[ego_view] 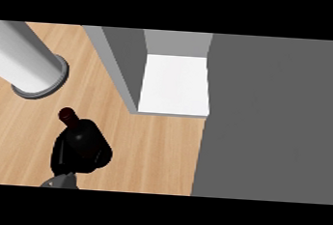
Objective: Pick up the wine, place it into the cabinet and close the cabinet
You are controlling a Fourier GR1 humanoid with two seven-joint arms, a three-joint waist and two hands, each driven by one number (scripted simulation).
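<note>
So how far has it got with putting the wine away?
Nothing looks done yet. The cabinet stands open, its door swung wide. The wine bottle is outside it, over the wooden counter. A grey forearm shows just below the bottle; whether the bottle is gripped I cannot tell. Left: setting it on the white shelf, then closing the door.

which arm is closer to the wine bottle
Left. The left arm comes in at the lower edge, right below the wine bottle; the right arm is not in view.
</note>
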